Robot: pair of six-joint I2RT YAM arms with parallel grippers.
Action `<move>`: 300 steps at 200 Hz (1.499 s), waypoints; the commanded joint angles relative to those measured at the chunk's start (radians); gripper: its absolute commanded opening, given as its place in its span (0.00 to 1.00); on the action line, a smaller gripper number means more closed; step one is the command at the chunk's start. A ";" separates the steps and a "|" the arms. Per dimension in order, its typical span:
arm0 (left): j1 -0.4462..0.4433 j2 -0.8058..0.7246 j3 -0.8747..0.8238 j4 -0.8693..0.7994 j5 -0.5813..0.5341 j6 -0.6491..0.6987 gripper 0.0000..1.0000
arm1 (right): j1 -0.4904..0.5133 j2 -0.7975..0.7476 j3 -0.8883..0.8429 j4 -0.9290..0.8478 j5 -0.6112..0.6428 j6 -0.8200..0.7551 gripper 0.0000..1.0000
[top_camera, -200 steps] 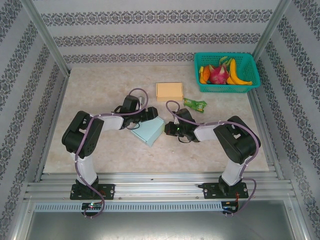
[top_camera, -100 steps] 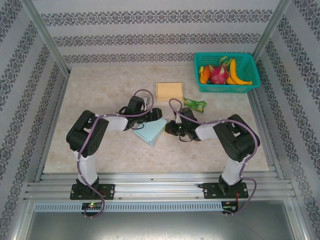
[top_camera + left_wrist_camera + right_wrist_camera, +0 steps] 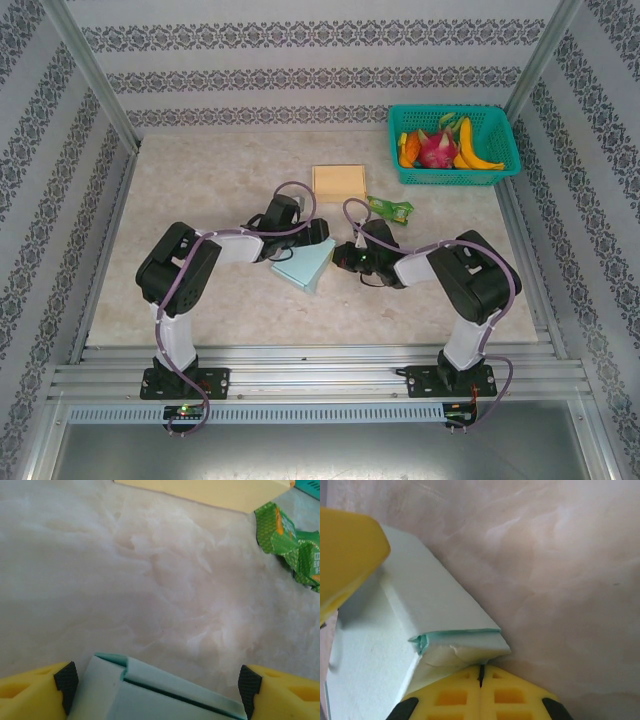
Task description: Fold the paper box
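The paper box point(image 3: 308, 265) is pale teal and lies mid-table between the two arms, one folded flap showing along its edge point(image 3: 165, 680). My left gripper point(image 3: 320, 240) stands wide across the box's width, and both black pads point(image 3: 66, 680) meet its sides. My right gripper point(image 3: 338, 258) is shut, its joined yellow tips point(image 3: 480, 672) pressed against the box's folded corner point(image 3: 460, 645). A yellow finger of the left gripper point(image 3: 350, 555) rests against the box's far side in the right wrist view.
A yellow cardboard box lies just beyond the teal one, with a crumpled green packet point(image 3: 390, 208) to its right. A teal basket point(image 3: 455, 176) of fruit stands at the back right. Patterned walls close in the table on three sides.
My left gripper has moved right with the box between its fingers, and the box has swung and shifted toward the right gripper. The right gripper has barely moved and stays shut.
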 commanded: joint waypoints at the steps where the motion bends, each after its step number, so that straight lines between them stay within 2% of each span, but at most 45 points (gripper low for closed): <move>1: -0.072 -0.017 0.006 -0.037 0.100 -0.129 0.87 | 0.008 -0.042 -0.035 0.037 0.064 -0.047 0.00; 34: -0.009 -0.029 -0.035 -0.002 0.070 -0.184 0.91 | 0.000 -0.101 -0.068 -0.036 0.082 -0.074 0.00; 63: -0.005 -0.075 -0.059 -0.011 0.041 -0.177 0.94 | -0.003 -0.135 -0.095 -0.081 0.087 -0.083 0.00; 109: -0.005 -0.212 -0.142 -0.094 -0.066 -0.129 0.96 | 0.015 -0.251 -0.186 -0.134 0.105 -0.092 0.00; 164: -0.009 -0.332 -0.307 -0.051 -0.057 -0.146 0.96 | 0.162 -0.367 -0.222 -0.250 0.197 -0.087 0.00; 227: -0.048 -0.358 -0.364 -0.034 -0.064 -0.159 0.95 | 0.296 -0.315 -0.201 -0.202 0.214 -0.023 0.00; 300: -0.064 -0.356 -0.376 -0.029 -0.071 -0.166 0.95 | 0.328 -0.263 -0.161 -0.197 0.214 -0.018 0.00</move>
